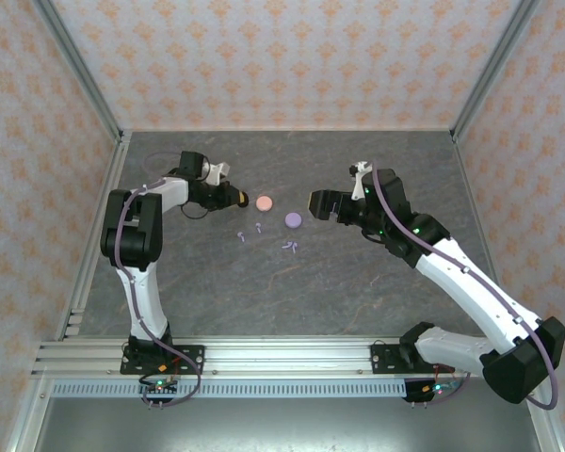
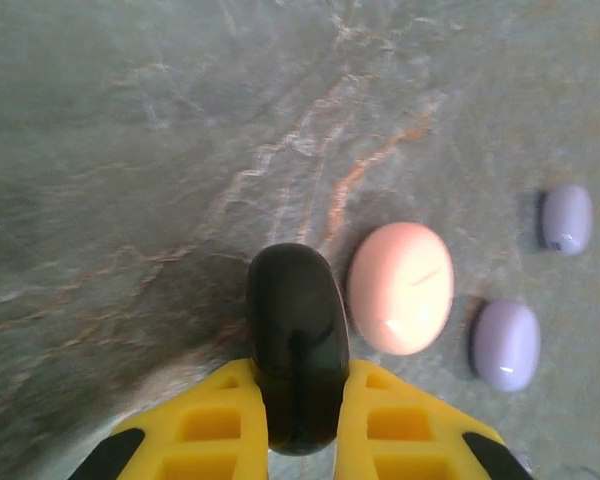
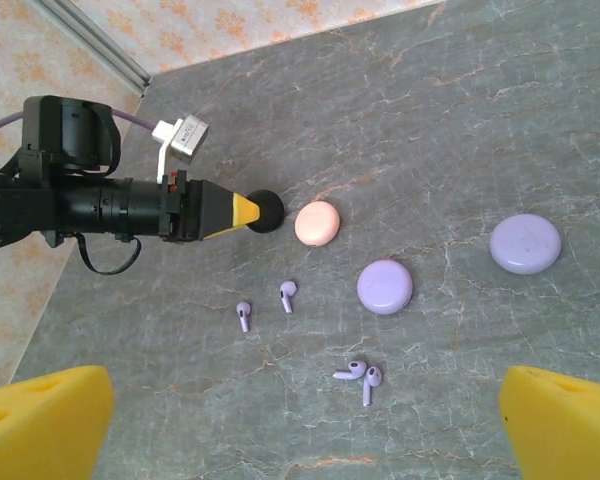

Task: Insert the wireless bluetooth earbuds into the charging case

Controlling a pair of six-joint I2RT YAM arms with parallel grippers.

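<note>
No earbuds (image 3: 287, 296) are in yet, all lie loose on the bench (image 3: 480, 120); my left gripper (image 2: 298, 400) pinches a black case (image 2: 292, 300), my right gripper (image 1: 318, 203) is spread

We noted both arms bolted on aluminium rail (image 1: 292, 350), black base blocks, small green lights just below rail. Above rail, left arm (image 1: 137, 273): white links, black joints, lilac cable alongside. Also above rail, right arm (image 1: 471, 282): same white links, black joints, lilac cable, green dots. Farthest from rail, left gripper (image 1: 235, 199): black body, yellow ribbed fingers (image 2: 220, 430), white block on top. Likewise right gripper (image 1: 316, 202): black, plain yellow fingers (image 3: 40, 415).
</note>
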